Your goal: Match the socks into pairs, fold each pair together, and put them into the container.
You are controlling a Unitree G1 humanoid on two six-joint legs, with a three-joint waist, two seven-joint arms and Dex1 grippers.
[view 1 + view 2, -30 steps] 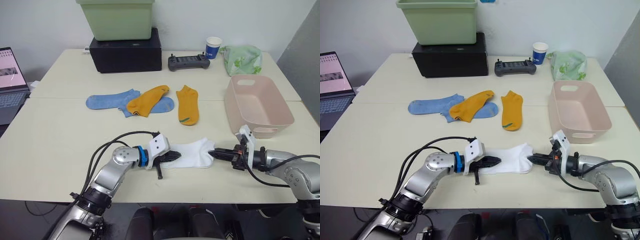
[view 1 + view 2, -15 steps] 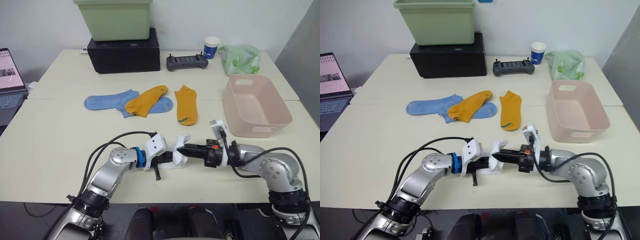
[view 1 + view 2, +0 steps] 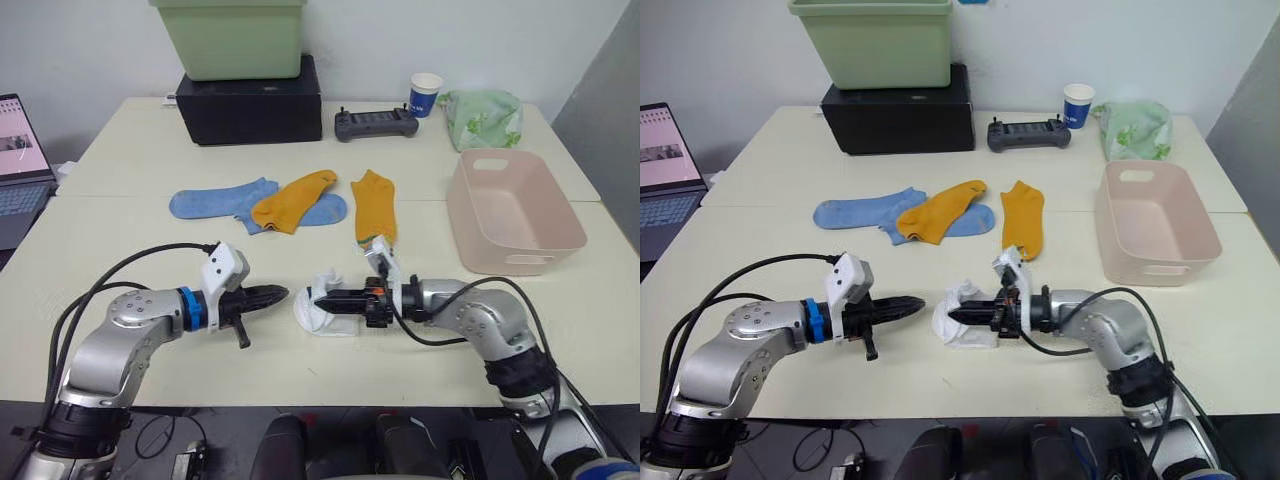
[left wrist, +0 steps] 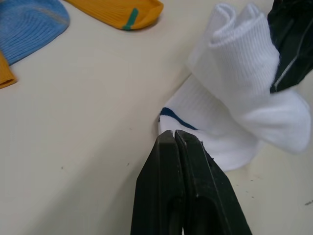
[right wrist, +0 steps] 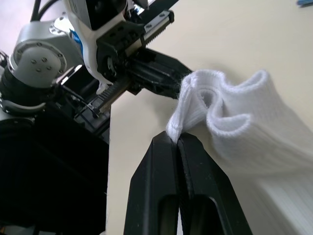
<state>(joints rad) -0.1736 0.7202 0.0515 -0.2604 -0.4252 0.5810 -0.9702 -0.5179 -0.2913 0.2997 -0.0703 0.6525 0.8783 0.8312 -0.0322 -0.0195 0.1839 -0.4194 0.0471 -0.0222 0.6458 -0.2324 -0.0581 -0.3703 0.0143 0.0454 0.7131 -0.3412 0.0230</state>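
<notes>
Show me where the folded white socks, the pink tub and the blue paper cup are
white socks point(image 3: 962, 318), right eye view, on the folded bundle's middle.
pink tub point(image 3: 500, 262), left eye view, on its near wall.
blue paper cup point(image 3: 425, 97), left eye view, on its side.

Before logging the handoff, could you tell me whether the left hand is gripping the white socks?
No: the left hand is shut on nothing beside the white socks, which the right hand pinches.

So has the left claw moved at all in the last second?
Yes. The left gripper has backed off toward the robot's left, away from the white socks, judged against the blue sock. Its fingers are shut and empty.
</notes>
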